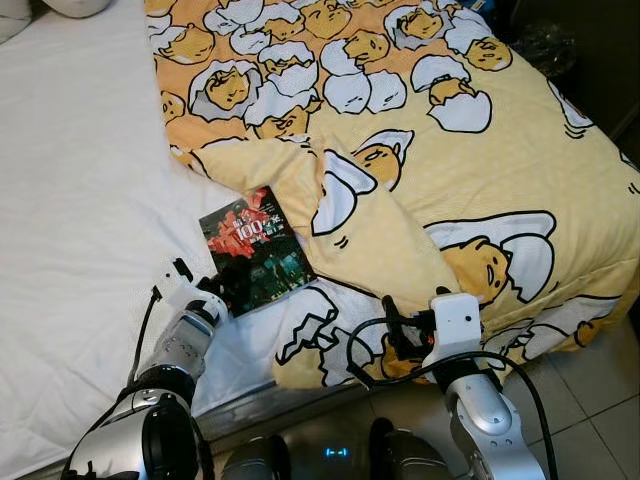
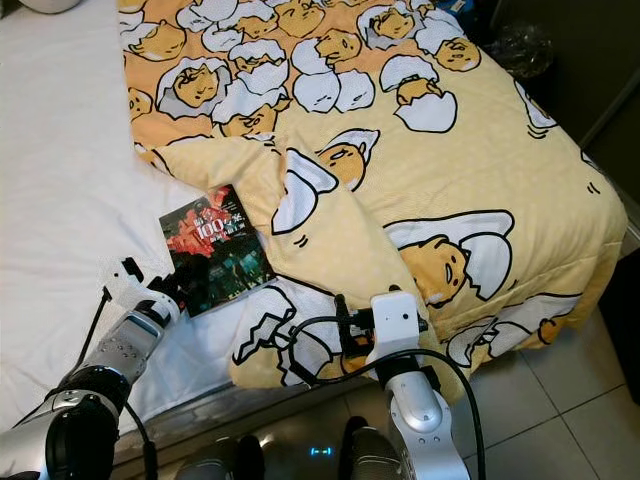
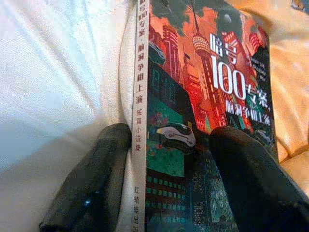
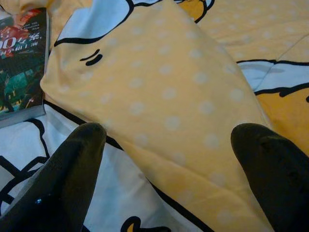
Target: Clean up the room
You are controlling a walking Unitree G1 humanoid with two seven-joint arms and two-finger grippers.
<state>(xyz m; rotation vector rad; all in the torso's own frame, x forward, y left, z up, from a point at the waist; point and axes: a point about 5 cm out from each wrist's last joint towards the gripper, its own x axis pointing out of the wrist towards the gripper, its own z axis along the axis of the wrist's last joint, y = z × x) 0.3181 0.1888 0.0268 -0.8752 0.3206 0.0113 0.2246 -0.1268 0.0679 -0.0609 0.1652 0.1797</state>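
Straddling the book's (image 1: pixel 254 250) near corner, left gripper (image 3: pixel 169 179) spread wide, one finger on the white sheet (image 1: pixel 70 200). Right of the book, right gripper (image 4: pixel 169 169) agape over the folded yellow blanket (image 1: pixel 400 230). Probably poised to lift the book off for tidying.

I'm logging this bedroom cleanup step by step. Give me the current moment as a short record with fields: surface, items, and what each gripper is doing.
surface: bed with white sheet
cover: yellow cartoon-egg duvet, a corner folded back near the bed's near edge
item: book lying flat on the bed, cover up, beside the folded corner
left gripper: open, fingers either side of the book's near end
right gripper: open, fingers straddling the duvet's folded corner
floor: tiles
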